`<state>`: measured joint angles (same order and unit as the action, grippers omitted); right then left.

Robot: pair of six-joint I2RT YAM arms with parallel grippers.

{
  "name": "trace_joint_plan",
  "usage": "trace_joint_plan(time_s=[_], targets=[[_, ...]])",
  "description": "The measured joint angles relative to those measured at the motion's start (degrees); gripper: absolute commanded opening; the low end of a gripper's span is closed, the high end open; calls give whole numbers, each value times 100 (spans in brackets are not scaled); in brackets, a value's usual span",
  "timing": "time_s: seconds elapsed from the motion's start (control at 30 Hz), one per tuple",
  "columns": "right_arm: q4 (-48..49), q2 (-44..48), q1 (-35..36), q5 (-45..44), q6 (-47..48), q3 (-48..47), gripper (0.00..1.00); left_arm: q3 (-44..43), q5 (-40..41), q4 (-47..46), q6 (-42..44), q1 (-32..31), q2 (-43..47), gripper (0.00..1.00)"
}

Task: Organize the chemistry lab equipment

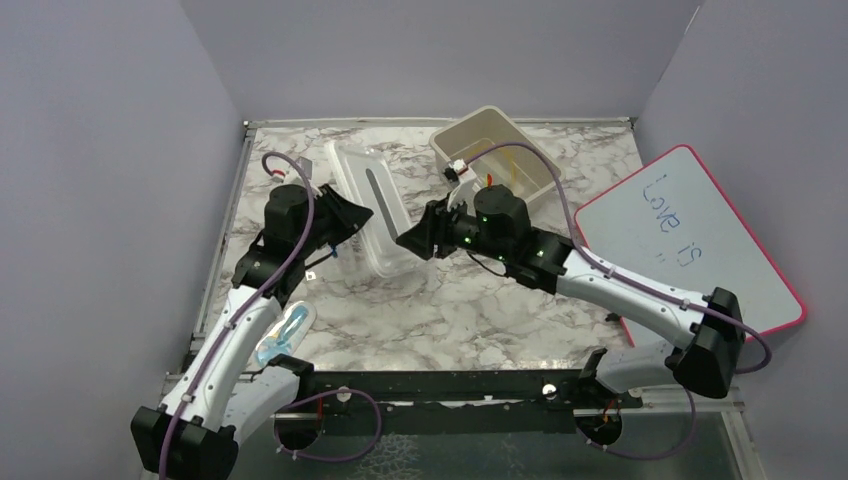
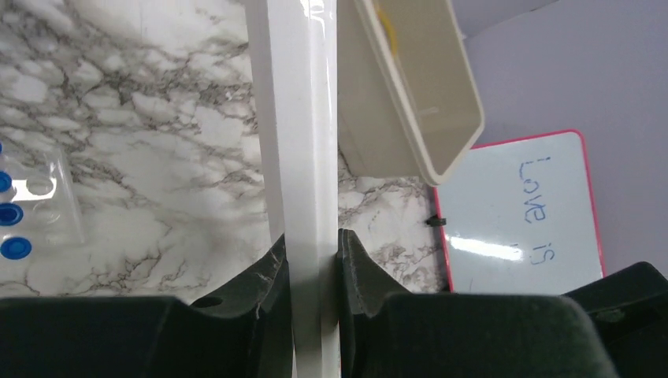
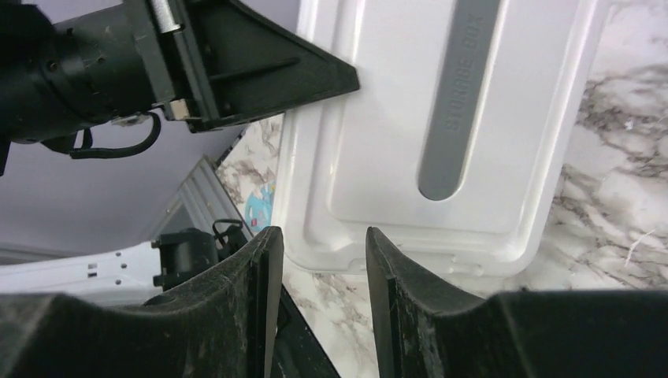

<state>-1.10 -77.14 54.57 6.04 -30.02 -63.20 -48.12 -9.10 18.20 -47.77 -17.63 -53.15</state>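
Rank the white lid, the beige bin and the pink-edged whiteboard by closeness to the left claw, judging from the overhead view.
1. The white lid: clamped in the left gripper, mid-table.
2. The beige bin: to the right, toward the back wall.
3. The pink-edged whiteboard: at the table's far right edge.

The pink-edged whiteboard (image 1: 700, 250), lying to the right of the beige tub (image 1: 520, 135), carries blue handwriting that reads "Love is". To the left of that tub, the white lid (image 3: 378, 118) has a grey strip (image 3: 458, 102) embossed with "STORAGE BOX".
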Motion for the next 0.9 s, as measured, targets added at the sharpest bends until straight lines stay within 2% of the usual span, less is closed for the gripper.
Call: trace_joint_plan(time_s=[0.17, 0.3, 0.4, 0.53, 0.73, 0.9], targets=[[-415, 208, -33, -651, 107, -439, 54, -758, -85, 133, 201, 0, 146, 0], [-1128, 164, -273, -1314, 184, -1064, 55, -1316, -365, -24, 192, 0, 57, 0], [-1744, -57, -901, -1624, 251, -1897, 56, -1539, -627, -422, 35, 0, -140, 0], [-2044, -96, -1801, -1843, 348, -2339, 57, -1707, -925, -1088, -334, 0, -675, 0], [-2356, -129, -2660, -1871, 328, -2354, 56, -1862, -1023, -2111, -1021, -107, -1781, 0], [-2455, -136, -3364, -1788, 205, -1945, 56, -2369, -708, -2623, -1283, -546, -2704, 0]])
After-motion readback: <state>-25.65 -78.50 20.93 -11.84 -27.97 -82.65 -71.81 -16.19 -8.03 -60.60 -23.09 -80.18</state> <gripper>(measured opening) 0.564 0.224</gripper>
